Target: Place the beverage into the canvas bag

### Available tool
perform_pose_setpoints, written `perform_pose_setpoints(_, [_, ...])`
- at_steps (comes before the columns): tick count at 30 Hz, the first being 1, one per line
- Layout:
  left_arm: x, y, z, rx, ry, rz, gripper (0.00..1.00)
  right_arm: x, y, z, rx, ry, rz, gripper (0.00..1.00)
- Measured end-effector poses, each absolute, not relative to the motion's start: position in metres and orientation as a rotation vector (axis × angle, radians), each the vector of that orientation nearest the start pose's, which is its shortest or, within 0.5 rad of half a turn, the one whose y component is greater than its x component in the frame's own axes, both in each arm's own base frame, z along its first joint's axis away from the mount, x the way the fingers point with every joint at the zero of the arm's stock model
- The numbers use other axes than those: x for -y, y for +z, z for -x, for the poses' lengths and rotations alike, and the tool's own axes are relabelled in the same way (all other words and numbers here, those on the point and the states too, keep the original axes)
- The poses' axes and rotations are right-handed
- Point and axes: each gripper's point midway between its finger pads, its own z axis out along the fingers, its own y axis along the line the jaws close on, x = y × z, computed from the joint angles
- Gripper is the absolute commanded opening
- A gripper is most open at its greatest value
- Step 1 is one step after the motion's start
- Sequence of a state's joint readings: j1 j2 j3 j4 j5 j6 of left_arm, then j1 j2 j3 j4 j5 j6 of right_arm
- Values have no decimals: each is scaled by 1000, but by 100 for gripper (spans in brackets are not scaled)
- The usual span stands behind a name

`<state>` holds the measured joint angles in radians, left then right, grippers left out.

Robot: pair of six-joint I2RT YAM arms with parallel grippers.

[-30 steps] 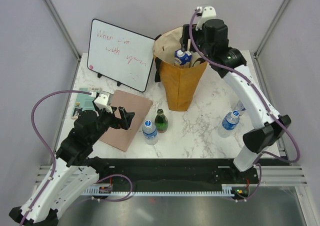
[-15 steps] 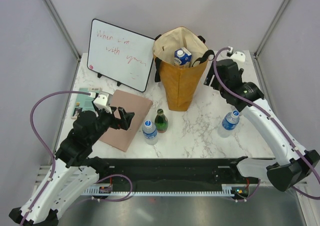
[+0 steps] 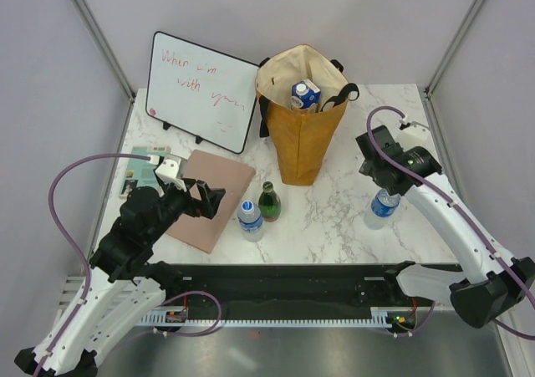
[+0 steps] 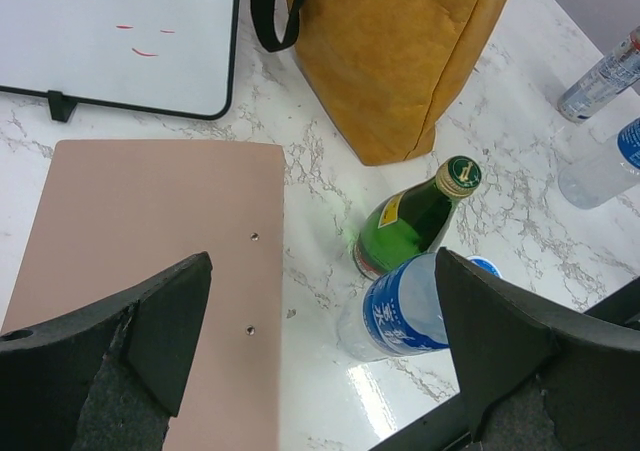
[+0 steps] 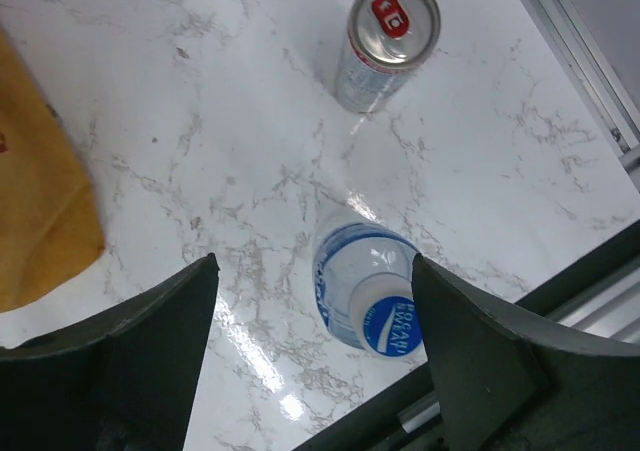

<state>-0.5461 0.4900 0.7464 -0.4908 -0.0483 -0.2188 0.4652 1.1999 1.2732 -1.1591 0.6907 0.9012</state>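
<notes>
R tool [image 5: 310,271] had pulled back from canvas bag [image 3: 301,139], carton [image 3: 305,93] left inside; was wide open, empty, over water bottle [image 5: 365,296] on desk [image 5: 200,121], prob. next pick. L tool [image 4: 320,271] open, empty too.

walls [image 3: 251,9]: plain pale grey | table [image 3: 334,214]: white marble, glossy glare | corner posts [image 3: 96,38]: aluminium

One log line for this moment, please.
right hand: open over water bottle | left hand: open over tan board | carton: inside canvas bag
</notes>
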Motion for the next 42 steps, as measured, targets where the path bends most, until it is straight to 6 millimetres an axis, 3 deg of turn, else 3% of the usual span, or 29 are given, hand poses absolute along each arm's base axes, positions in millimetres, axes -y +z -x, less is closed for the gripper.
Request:
perform_pose_setpoints(8, [128, 261, -205, -1812, -507, -272, 100, -18, 204, -237, -2243, -366, -777, 95])
perform_pose_setpoints(21, [129, 262, -204, -1805, -514, -276, 100, -22, 152, -218, -2362, -378, -741, 78])
perform_pose_setpoints(26, [129, 262, -204, -1805, -514, -277, 100, -29, 149, -231, -2372, -330, -630, 70])
perform_pose_setpoints(32, [129, 262, -204, -1805, -515, -278, 100, -51, 150, -256, -2347, -183, -457, 67])
perform_pose_setpoints(39, [129, 262, -204, -1806, -514, -278, 100, -66, 149, -282, -2321, -140, -337, 80])
perform_pose_setpoints(42, [129, 261, -204, -1809, -513, -278, 100, -70, 141, -283, -2348, -140, -288, 86])
